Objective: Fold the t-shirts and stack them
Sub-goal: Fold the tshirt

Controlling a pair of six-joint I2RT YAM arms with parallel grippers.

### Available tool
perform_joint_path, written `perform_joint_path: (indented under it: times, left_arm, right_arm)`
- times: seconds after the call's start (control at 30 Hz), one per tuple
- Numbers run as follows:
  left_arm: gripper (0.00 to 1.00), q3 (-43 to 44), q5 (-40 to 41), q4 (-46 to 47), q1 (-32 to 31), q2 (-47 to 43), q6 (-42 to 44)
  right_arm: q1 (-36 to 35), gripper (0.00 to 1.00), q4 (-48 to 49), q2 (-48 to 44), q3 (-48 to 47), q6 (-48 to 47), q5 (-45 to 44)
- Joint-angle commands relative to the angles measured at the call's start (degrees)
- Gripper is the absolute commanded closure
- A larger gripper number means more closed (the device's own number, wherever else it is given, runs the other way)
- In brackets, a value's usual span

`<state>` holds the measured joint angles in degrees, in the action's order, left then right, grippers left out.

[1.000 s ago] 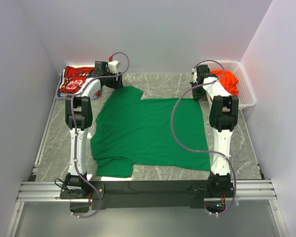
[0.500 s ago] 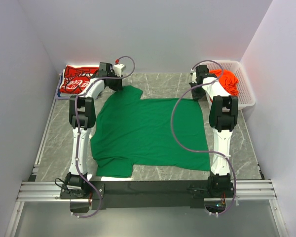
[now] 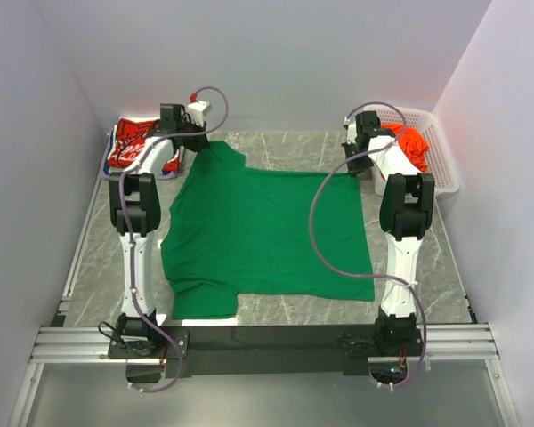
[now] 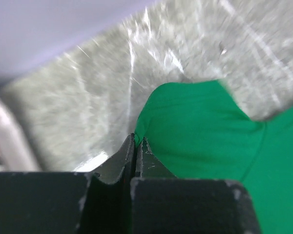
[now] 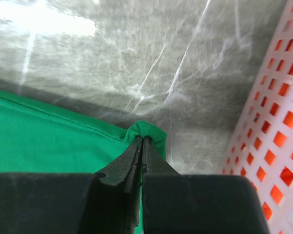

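Found the green t-shirt [image 3: 267, 231] spread flat on the grey marbled bench [image 3: 98, 258], long axis left to right, neck end left. Pinched its far sleeve edge in the left tool [image 4: 136, 141]; nipped its far hem corner in the right tool [image 5: 142, 139], just beside the white mesh basket [image 5: 283, 97]. Judged a fold toward the near edge likely. Soft matte cotton, few creases. Spotted the red t-shirt [image 3: 129, 142] far left, the orange t-shirt [image 3: 416, 142] in the basket.

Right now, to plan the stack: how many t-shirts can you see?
3. The green t-shirt, spread mid-table, held by left gripper and right gripper; the red t-shirt, far left; the orange t-shirt, in the basket far right. Others may be hidden.
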<state>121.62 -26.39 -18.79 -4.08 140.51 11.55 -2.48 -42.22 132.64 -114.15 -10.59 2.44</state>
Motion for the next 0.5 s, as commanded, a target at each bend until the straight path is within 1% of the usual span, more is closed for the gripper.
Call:
perform_joint_path:
  times: [0.0,0.03,0.2,0.33,0.47]
  left_arm:
    - [1.00,-2.78,-3.05,6.21,0.65,-9.28,1.63]
    - [1.00,-4.80,-3.14,6.48,0.65,-10.68,2.42]
    - [1.00,-8.77,-4.80,8.15,1.61,-14.29,3.48]
    - [1.00,-10.79,-6.83,7.98,2.32,-17.71,4.26]
    - [1.00,-15.62,-7.10,7.62,2.67,-22.11,6.55]
  right_arm:
    - [-0.51,1.00,2.22,-6.51,-2.57,-1.63,0.02]
    - [-0.59,1.00,2.14,-6.69,-2.74,-1.71,0.02]
    - [-0.24,1.00,2.75,-8.53,-1.52,-2.33,1.08]
    - [-0.16,1.00,3.10,-10.90,1.72,-2.94,2.04]
    - [-0.16,1.00,3.28,-14.85,5.07,-4.09,2.92]
